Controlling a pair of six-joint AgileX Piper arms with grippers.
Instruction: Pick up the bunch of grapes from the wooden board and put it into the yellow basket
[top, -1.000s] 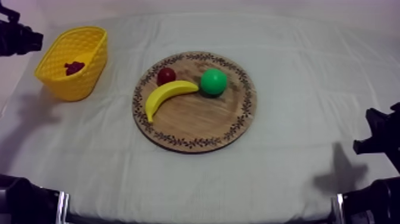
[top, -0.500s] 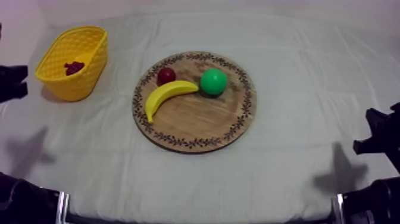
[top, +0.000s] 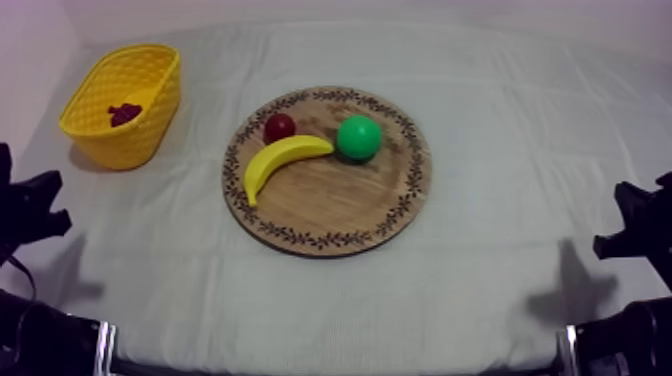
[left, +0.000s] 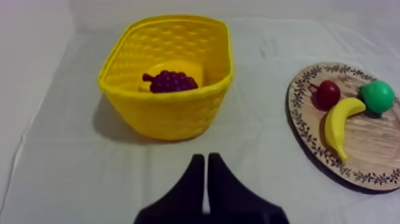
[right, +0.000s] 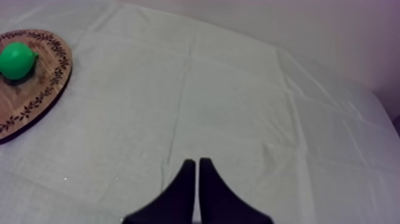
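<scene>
The dark purple bunch of grapes (top: 124, 113) (left: 169, 81) lies inside the yellow basket (top: 100, 130) (left: 166, 113) at the table's far left. The round wooden board (top: 330, 215) (left: 357, 149) holds a banana (top: 280, 160) (left: 339, 122), a small red fruit (top: 279, 127) (left: 327, 93) and a green pear (top: 358, 137) (left: 377, 96). My left gripper (top: 42, 205) (left: 206, 164) is well above the table at the left edge, shut on nothing, in front of the basket. My right gripper (top: 622, 222) (right: 193, 167) hovers above the table at the right, fingers together over bare cloth.
The grey-white cloth (top: 500, 130) covers the table, with open room between board and basket and to the board's right. The board's rim (right: 36, 113) and the pear (right: 16, 61) lie far to one side of my right gripper.
My left arm has drawn back from beside the basket at the upper left down to the lower left edge. The grapes stay in the basket. The right arm has not moved.
</scene>
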